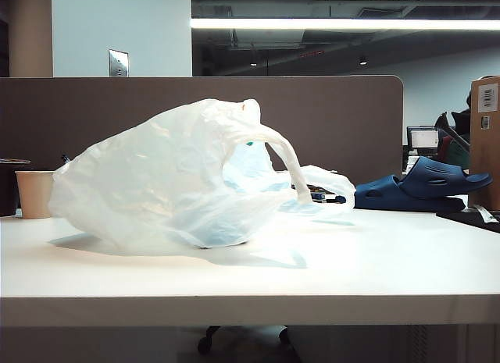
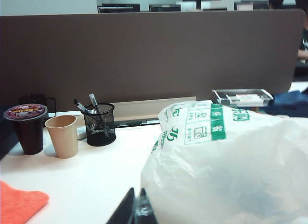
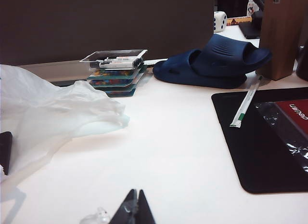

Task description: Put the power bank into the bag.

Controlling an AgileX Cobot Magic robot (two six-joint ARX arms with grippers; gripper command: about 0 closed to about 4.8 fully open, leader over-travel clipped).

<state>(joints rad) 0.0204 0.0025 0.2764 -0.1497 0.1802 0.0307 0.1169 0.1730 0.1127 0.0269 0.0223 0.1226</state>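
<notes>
Both grippers are pulled back well above the near edge of the table (image 1: 391, 269), left gripper (image 2: 136, 209) pressed together and empty, right gripper (image 3: 136, 209) likewise. The bag (image 1: 172, 183) lies slumped mid-table, closer to the left one. The power bank? Possibly that dark edge (image 3: 5, 151) beside the bag, but I can't tell.

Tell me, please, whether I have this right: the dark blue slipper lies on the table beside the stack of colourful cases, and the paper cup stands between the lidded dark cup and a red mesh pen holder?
Nearly: the mesh pen holder is black, not red, as the left wrist view shows. The rest holds.
</notes>
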